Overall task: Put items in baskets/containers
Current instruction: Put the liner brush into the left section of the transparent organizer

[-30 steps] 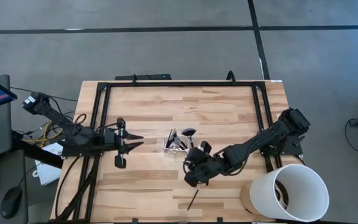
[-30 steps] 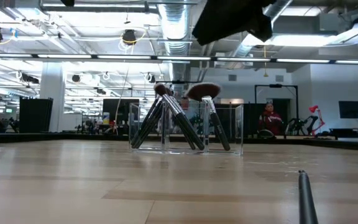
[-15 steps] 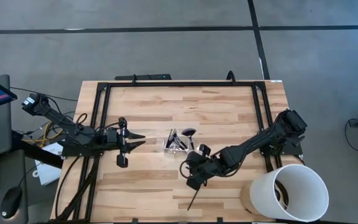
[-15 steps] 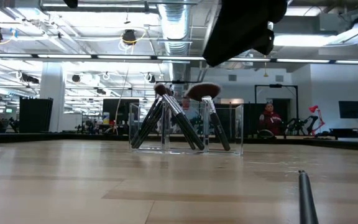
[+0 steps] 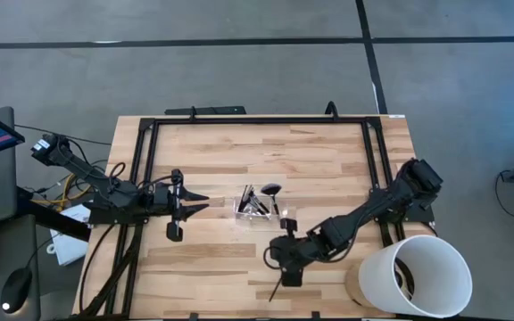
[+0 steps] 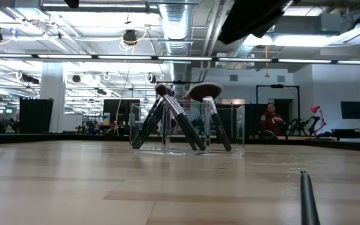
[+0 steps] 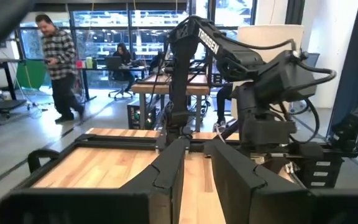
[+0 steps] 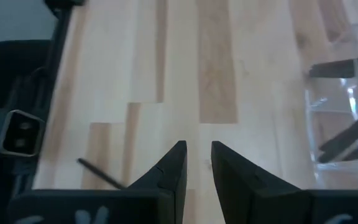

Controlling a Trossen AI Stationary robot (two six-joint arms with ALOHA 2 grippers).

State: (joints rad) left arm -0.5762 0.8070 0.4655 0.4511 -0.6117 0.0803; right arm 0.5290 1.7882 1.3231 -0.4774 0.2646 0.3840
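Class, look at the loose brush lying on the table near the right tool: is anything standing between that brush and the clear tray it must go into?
Nothing visible on the table does. The loose brush lies on bare wood, the clear tray farther up; only the right tool hangs above the stretch between them.

The high view looks straight down from well above, taking in the whole table (image 5: pixel 239 152) with the clear tray (image 5: pixel 257 206) near its centre, while the low view sits at the tabletop's height and looks level across the table (image 6: pixel 74 181) at that same tray (image 6: pixel 186 128) in the middle of its picture, with the room behind. The left wrist view looks level along the table (image 7: pixel 104 165) toward the right arm (image 7: pixel 253 93), and the right wrist view looks steeply down from close above the table (image 8: pixel 216 68), catching the tray (image 8: pixel 344 112) at three o'clock in its picture.
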